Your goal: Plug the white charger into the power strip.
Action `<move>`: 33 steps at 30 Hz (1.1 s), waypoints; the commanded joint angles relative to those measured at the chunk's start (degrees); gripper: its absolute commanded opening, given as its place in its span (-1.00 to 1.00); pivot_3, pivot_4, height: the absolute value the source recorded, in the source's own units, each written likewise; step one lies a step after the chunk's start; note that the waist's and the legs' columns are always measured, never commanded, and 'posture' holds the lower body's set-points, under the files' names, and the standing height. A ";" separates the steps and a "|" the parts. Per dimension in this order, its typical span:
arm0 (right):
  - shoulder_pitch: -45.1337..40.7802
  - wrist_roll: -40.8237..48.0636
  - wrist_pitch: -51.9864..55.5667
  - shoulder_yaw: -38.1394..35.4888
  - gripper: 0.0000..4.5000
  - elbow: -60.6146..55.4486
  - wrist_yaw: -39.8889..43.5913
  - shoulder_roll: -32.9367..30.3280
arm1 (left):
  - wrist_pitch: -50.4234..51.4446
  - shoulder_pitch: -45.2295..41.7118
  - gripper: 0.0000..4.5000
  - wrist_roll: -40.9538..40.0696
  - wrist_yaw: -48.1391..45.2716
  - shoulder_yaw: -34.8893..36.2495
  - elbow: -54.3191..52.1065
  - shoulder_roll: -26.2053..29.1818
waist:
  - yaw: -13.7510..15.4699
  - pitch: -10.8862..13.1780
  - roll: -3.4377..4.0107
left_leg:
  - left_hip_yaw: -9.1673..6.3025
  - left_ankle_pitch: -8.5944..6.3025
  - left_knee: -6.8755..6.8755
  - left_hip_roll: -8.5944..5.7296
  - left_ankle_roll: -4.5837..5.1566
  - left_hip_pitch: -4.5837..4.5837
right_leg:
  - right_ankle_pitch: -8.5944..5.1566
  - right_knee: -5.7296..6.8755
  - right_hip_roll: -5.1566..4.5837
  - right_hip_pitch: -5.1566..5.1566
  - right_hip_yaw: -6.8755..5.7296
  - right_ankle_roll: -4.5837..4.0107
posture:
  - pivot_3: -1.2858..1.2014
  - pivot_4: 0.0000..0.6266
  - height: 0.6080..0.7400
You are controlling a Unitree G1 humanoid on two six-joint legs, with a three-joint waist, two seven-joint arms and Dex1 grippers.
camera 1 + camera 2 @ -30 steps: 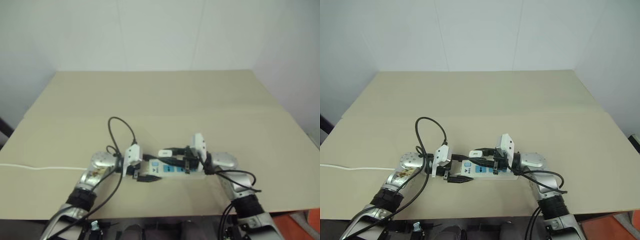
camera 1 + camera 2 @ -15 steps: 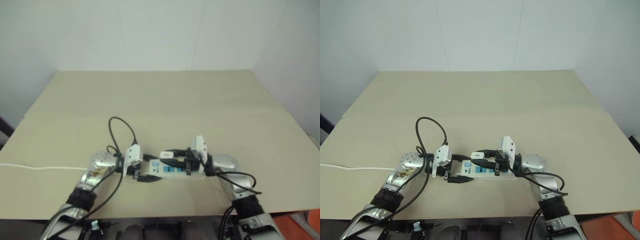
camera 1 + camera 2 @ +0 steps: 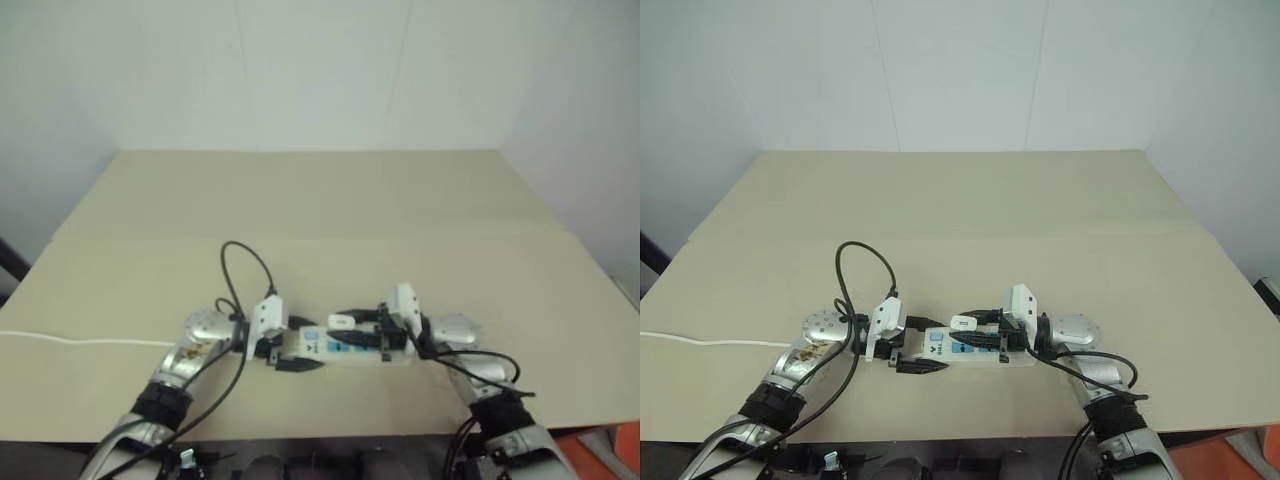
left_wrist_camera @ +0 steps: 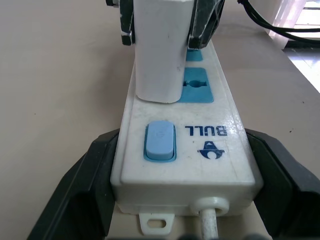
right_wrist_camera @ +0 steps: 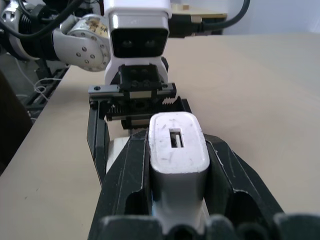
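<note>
Beige and bare over most of its spread, the surface [image 3: 1040, 220] carries the power strip [image 3: 970, 350] close to its near edge, roughly midway between the left and right edges and lying along that near edge. The left pincer [image 4: 175, 200] straddles the switch end of the strip, one black finger [image 4: 80, 195] against each long side, holding the strip there. The right pincer [image 5: 175, 175] is clamped on the white charger [image 5: 177, 150], its fingers [image 5: 125, 180] pressing both flanks; the charger [image 4: 160, 50] stands upright on the strip's top face, just beside the blue switch [image 4: 160, 141], over the first blue socket panel [image 4: 197, 85]. A thin white cord [image 3: 710, 340] runs toward the left edge. The far half and both far corners lie open, with wide room beyond the strip.
</note>
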 commanded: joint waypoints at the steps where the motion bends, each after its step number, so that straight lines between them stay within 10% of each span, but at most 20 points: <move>1: 2.15 -5.94 2.57 2.59 -0.48 9.89 2.28 -4.13 | 0.50 0.54 0.46 1.15 -1.13 1.16 0.62 3.62 | -0.04 -0.06 -0.06 | -0.01 0.00 0.00 0.02 0.00 0.01 | 0.00 0.02 0.02 0.00 0.00 -0.01 | 0.03 -0.52 1.00; 17: -0.54 -5.85 3.30 5.32 -0.48 11.81 3.69 -3.07 | 0.83 1.03 0.46 0.89 -0.46 0.83 -0.29 3.50 | -0.26 -0.36 -0.05 | -0.02 0.00 -0.26 0.06 -0.01 0.27 | -0.02 0.05 0.06 0.06 0.04 -0.09 | 0.03 -0.52 1.00; 27: 1.17 -6.00 5.45 6.07 0.99 6.34 3.10 -4.17 | 0.52 0.13 0.46 1.06 0.44 0.82 0.66 2.49 | -0.17 -0.54 -0.31 | -0.06 0.00 -0.34 0.08 -0.01 0.27 | -0.07 0.00 0.08 0.05 0.02 -0.10 | 0.03 -0.52 1.00; 33: 0.31 -5.29 5.06 3.47 1.00 4.68 1.95 -4.98 | 6.40 0.95 0.99 -4.78 1.05 4.61 -4.11 1.89 | -0.05 -0.50 -0.30 | -0.06 0.00 -0.36 0.09 -0.01 0.26 | -0.18 -0.03 0.08 0.05 0.01 0.06 | 0.03 -0.52 1.00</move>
